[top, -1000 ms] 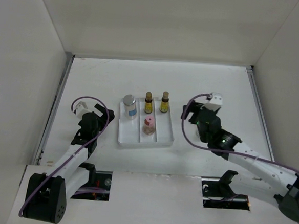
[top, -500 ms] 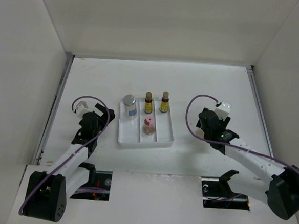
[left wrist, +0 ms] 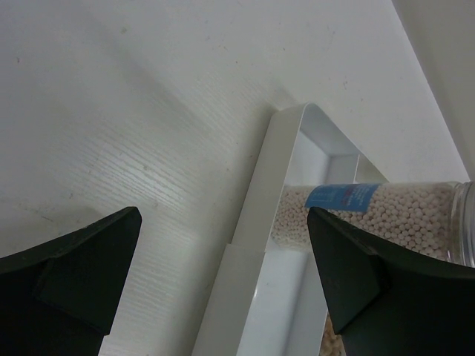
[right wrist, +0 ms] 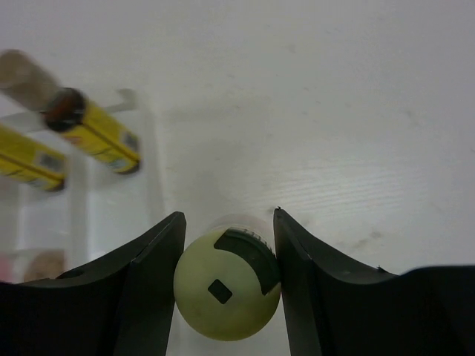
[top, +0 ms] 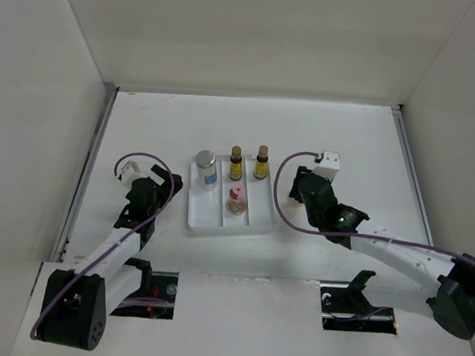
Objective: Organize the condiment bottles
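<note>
R gripper (right wrist: 227, 215) is above the table (top: 346, 137) just right of the tray (top: 192, 216), jaws closed in on the cream bottle (right wrist: 226, 293). In the R wrist view both fingers (right wrist: 152, 285) touch the round cap, one each side, so it's clamped. The bottle stands upright outside the tray, near its right wall. Can't tell if its base is on the table or lifted, and the arm hides it from the top cam

L gripper (left wrist: 223, 222) sits low on the table left of the tray, pointing at its left rim. Jaws wide apart, nothing btwn them

Tray has 3 slots running near to far:
- left slot, far end: clear bottle (top: 206, 166), silver cap, blue-white label, upright. L wrist view shows it full of small white beads
- mid slot, far end: brown bottle (top: 236, 163), yellow label, upright
- mid slot, nearer: pink bottle (top: 237, 198), upright, a little apart from the brown one
- right slot, far end: 2nd brown bottle (top: 261, 162), yellow label, upright

Near ends of the left and right slots hold no bottles
</note>
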